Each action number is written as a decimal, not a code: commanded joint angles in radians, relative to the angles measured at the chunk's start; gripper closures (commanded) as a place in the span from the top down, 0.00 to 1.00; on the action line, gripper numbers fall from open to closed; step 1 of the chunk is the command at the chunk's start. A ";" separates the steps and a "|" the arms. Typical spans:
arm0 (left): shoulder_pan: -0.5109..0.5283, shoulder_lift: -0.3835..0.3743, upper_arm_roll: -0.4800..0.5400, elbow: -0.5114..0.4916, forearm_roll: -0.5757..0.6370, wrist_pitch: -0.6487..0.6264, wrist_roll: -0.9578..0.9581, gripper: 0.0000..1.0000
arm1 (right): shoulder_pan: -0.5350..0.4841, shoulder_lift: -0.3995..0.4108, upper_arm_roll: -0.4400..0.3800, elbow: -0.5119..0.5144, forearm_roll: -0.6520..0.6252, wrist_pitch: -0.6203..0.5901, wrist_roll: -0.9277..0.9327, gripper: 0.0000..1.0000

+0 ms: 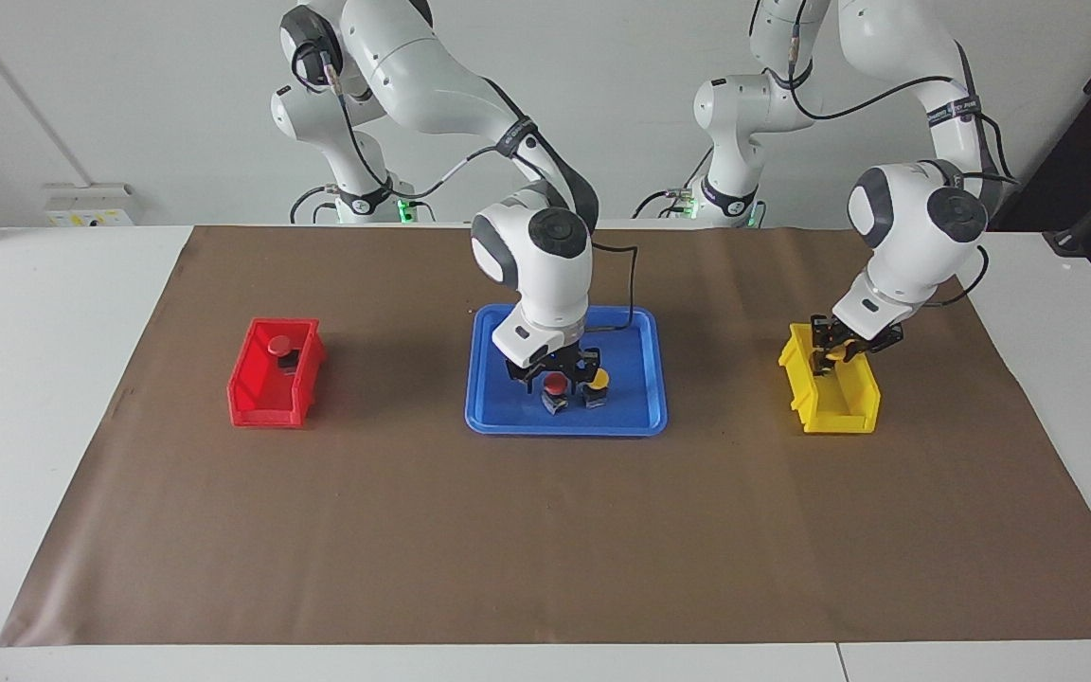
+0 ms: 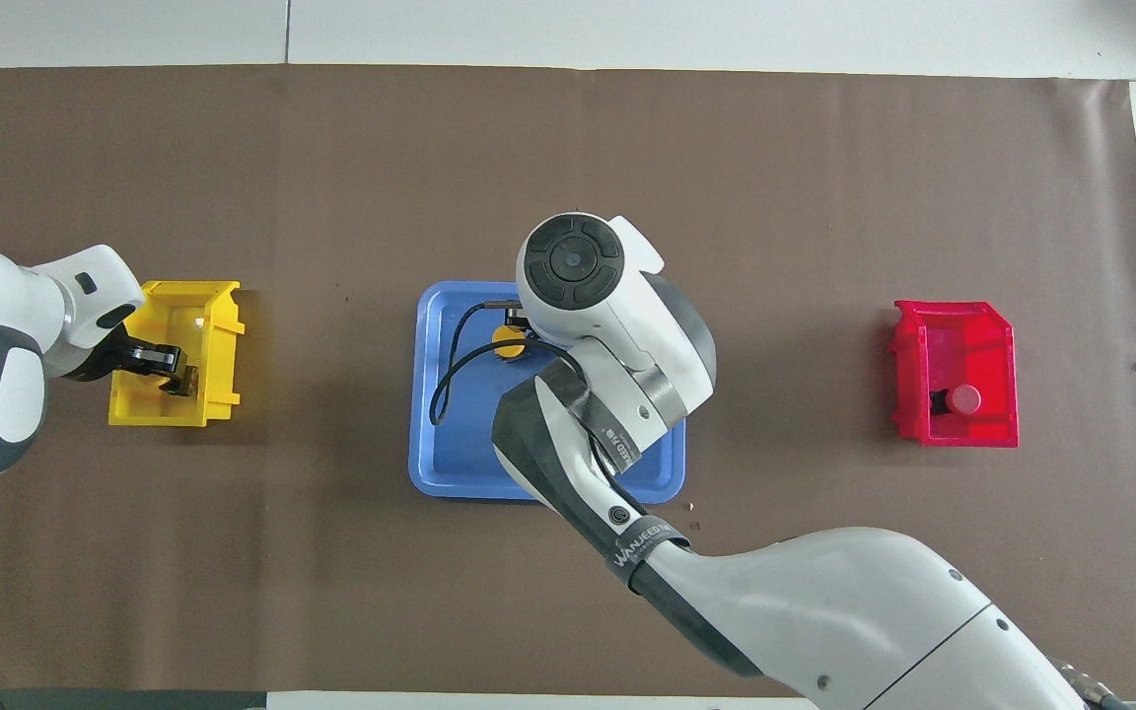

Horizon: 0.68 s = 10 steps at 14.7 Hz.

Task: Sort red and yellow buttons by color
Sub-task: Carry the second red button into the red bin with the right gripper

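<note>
One red button [image 1: 555,383] and one yellow button [image 1: 599,379] stand side by side in the blue tray [image 1: 498,417]. My right gripper [image 1: 555,372] hangs low over the red button, fingers open on either side of it. In the overhead view the right arm hides this red button; the yellow one [image 2: 506,341] shows. My left gripper [image 1: 832,358] is inside the yellow bin [image 1: 834,407], opening to let go of a yellow button [image 1: 839,357]. It also shows in the overhead view [image 2: 177,379]. A second red button [image 1: 278,346] lies in the red bin [image 1: 266,398].
The blue tray [image 2: 450,434] sits mid-table on a brown mat [image 1: 545,530]. The yellow bin [image 2: 213,325] is toward the left arm's end, the red bin [image 2: 962,330] toward the right arm's end. A black cable [image 2: 445,385] hangs over the tray.
</note>
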 commanded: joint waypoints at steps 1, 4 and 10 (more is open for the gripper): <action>0.014 -0.023 -0.009 -0.022 0.004 0.019 0.016 0.75 | 0.008 -0.030 0.002 -0.040 -0.009 0.025 0.007 0.58; 0.014 -0.022 -0.009 0.033 0.004 -0.039 0.014 0.76 | 0.005 -0.030 0.002 -0.039 -0.005 0.022 0.005 0.23; 0.002 -0.035 -0.012 0.460 0.009 -0.467 0.019 1.00 | -0.143 -0.137 0.000 0.021 -0.005 -0.150 -0.208 0.14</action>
